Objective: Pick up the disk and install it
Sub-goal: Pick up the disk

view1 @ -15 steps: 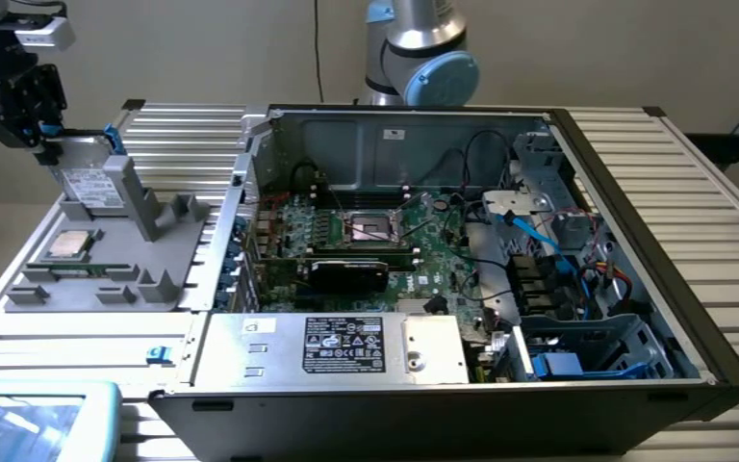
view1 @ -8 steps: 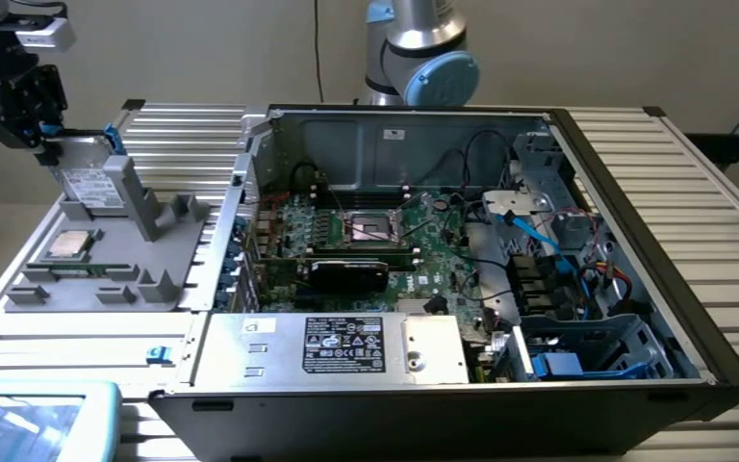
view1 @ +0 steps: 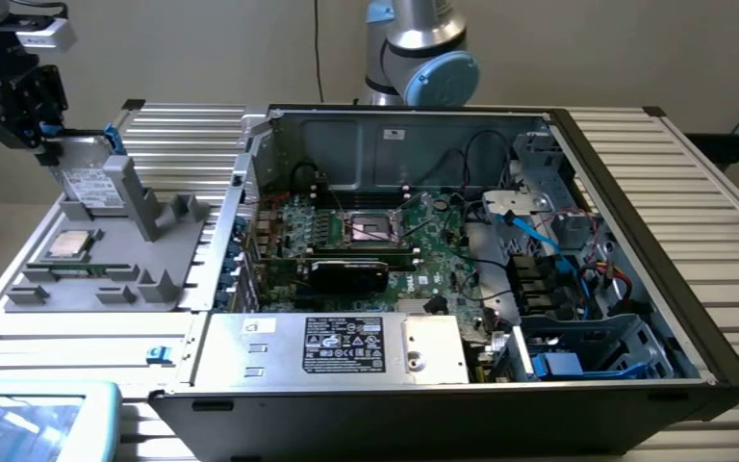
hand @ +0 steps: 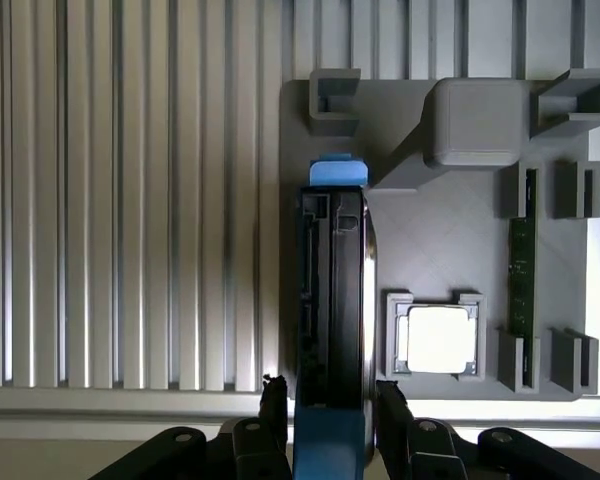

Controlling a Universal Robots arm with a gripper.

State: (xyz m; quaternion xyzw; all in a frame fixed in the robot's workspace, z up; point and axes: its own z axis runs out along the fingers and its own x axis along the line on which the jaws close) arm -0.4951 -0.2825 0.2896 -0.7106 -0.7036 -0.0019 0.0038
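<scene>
open gripper (hand: pixel 332 390) astride the upright disk (hand: pixel 330 290) — in its grey holder (hand: pixel 450 250)

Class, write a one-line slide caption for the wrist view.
Open pincer straddles the disk, standing on edge in the grey holder beside a silver processor chip.
</scene>
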